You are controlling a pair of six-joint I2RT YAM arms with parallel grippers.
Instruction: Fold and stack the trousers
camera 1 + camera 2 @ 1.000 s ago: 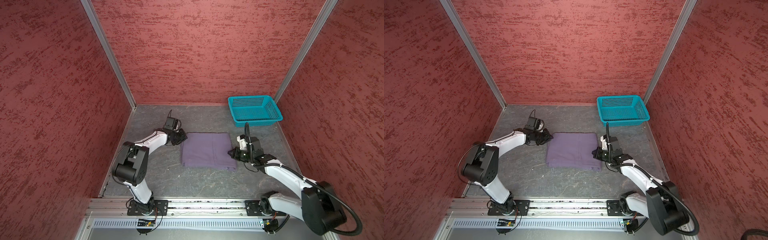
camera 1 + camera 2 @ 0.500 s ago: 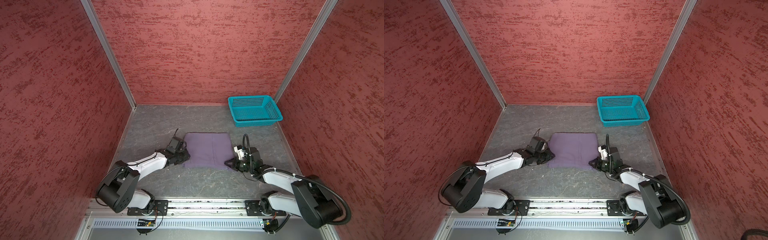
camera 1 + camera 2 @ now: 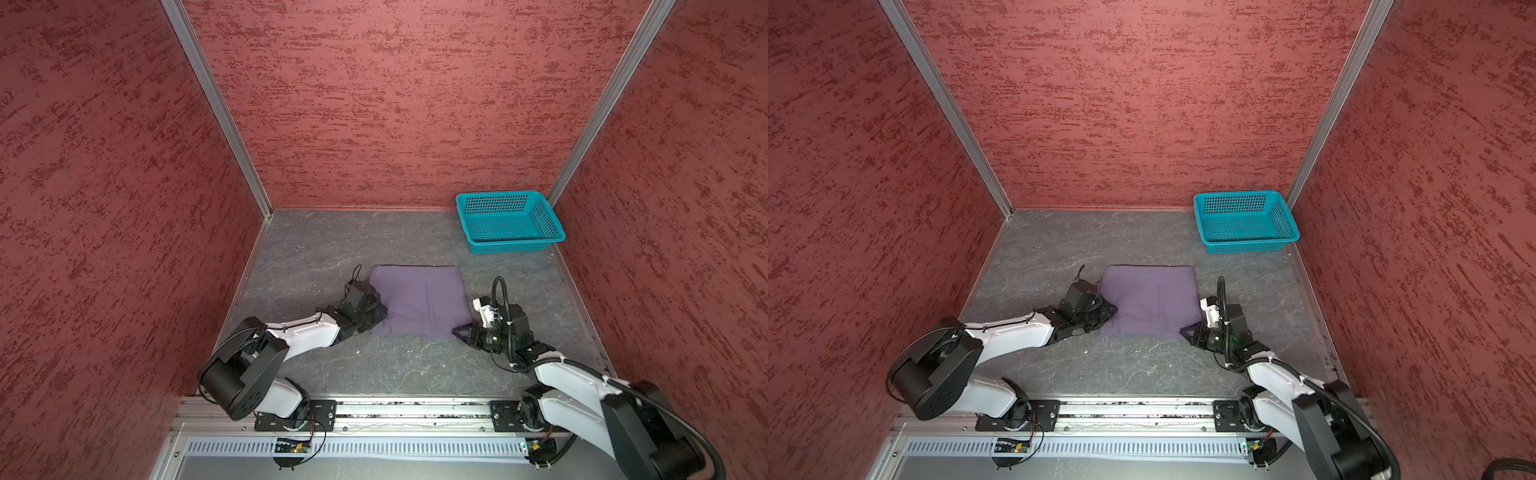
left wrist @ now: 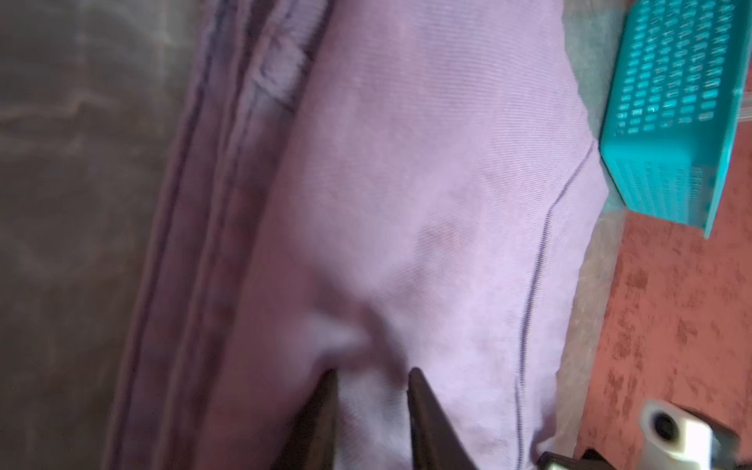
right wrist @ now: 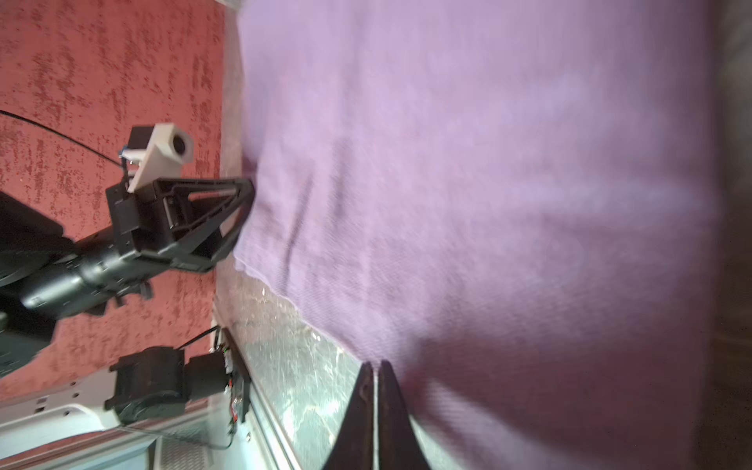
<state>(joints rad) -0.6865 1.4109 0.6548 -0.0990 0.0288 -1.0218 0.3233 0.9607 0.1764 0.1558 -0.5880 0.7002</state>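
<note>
The muted-purple trousers point(image 3: 419, 299) point(image 3: 1152, 299) lie folded into a flat rectangle in the middle of the grey floor. My left gripper point(image 3: 383, 315) point(image 3: 1113, 309) rests low on their near left edge. In the left wrist view its jaws point(image 4: 372, 370) stand apart, with cloth point(image 4: 407, 183) lying between them and puckered just ahead. My right gripper point(image 3: 455, 329) point(image 3: 1183, 330) sits at the near right corner. In the right wrist view its fingers point(image 5: 374, 362) are together but for a thin slit, and the cloth's point(image 5: 488, 183) edge meets the tips.
A teal perforated basket point(image 3: 511, 241) point(image 3: 1246, 247) point(image 4: 671, 183) stands with nothing in it in the far right corner. Red textured walls close in three sides. A metal rail point(image 3: 395, 409) with both arm bases runs along the front.
Both grippers have travelled toward the front along the trousers' side edges, the left from the far left corner. The left jaws have widened. A slit has opened between the right jaws.
</note>
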